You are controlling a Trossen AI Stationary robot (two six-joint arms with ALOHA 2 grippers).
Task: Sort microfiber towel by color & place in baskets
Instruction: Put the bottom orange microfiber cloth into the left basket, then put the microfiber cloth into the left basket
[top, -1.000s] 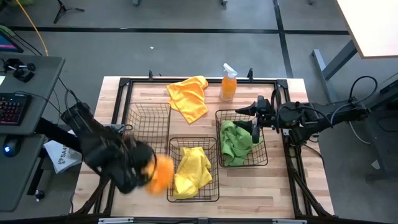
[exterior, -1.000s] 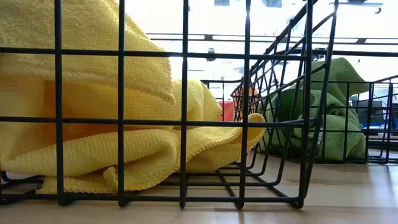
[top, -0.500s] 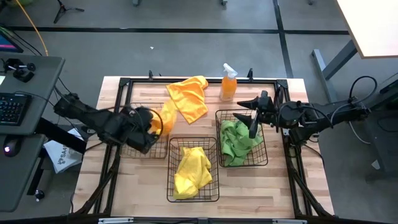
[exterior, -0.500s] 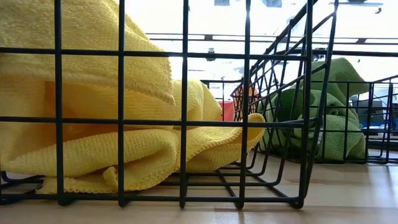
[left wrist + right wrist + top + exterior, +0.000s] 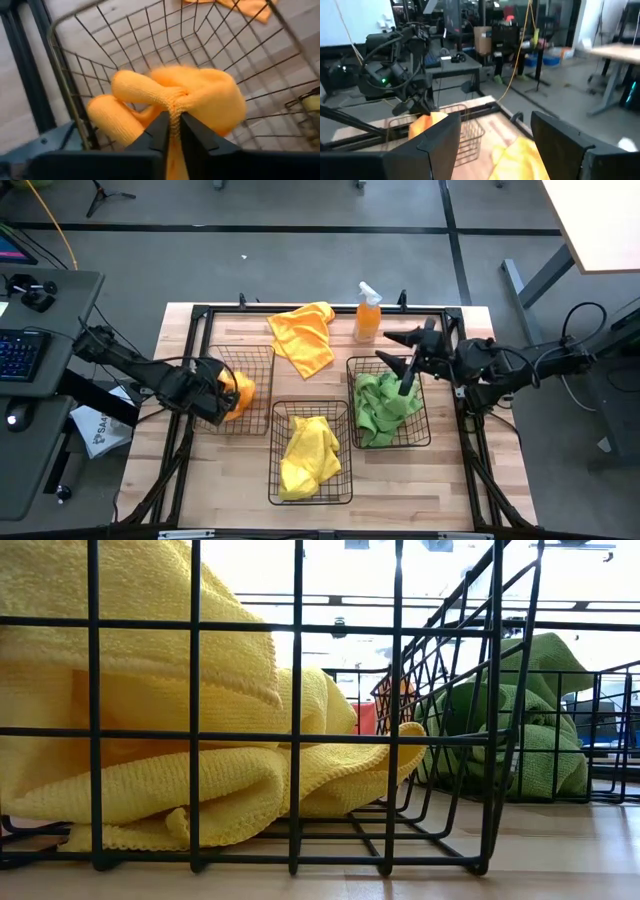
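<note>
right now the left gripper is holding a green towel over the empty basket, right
Not quite: the towel in the left gripper is orange, not green, as the left wrist view shows. Its fingers pinch it over the empty basket.

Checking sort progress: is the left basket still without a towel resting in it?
Yes, the orange towel hangs pinched in the left tool over the left basket, whose floor shows bare.

dark jointed arms, black cables, blunt claws
</note>
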